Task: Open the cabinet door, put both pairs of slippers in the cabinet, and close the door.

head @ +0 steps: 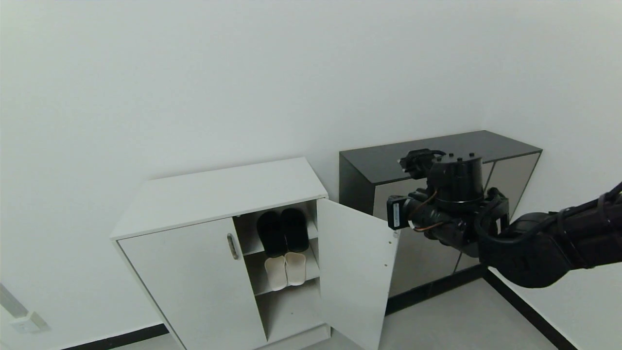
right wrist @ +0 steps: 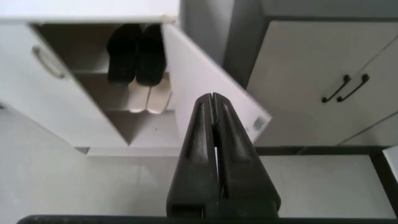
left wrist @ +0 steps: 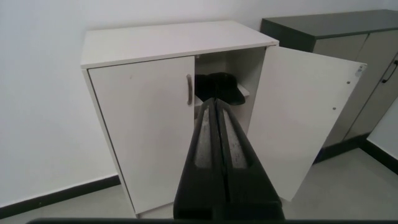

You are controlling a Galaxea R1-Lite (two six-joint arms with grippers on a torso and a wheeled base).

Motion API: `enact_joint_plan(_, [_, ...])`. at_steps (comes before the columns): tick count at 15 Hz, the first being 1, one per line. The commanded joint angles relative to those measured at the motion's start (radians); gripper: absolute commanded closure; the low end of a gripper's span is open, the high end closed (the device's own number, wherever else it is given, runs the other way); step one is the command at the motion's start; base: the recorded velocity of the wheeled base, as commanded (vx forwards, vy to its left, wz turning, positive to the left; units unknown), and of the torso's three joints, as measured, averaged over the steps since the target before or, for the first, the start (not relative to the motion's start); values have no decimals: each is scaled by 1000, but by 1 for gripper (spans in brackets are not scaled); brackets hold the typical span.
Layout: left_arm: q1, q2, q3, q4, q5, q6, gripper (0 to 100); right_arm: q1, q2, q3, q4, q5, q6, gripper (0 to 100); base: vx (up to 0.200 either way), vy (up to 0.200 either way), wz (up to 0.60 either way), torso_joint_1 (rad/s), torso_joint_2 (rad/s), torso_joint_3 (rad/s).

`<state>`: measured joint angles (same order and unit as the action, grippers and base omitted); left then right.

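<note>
Our right gripper, clenched and empty, hangs near the free edge of the open door; our left gripper is clenched too. The door seems light and stiff (push its outer face near that edge). Beyond, black slippers and white slippers rest on shelves in the cabinet.

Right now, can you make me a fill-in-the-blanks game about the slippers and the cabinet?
1. The black slippers sit on the shelf ___ the white slippers.
2. The right door of the cabinet stands ___.
3. The fingers of the right gripper are ___.
Missing words: above; open; shut.
</note>
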<state>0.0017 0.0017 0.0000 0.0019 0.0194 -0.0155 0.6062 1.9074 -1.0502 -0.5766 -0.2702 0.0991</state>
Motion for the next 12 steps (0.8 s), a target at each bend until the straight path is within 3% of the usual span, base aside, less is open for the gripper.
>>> enact_joint_plan(1, [0, 0, 0, 0, 1, -1, 100, -57, 48, -73, 26, 9, 7, 100, 0, 0, 0, 0, 0, 0])
enact_joint_plan(12, [0, 0, 0, 1, 1, -1, 100, -146, 236, -217, 23, 80, 37, 100, 0, 0, 0, 0, 0, 0])
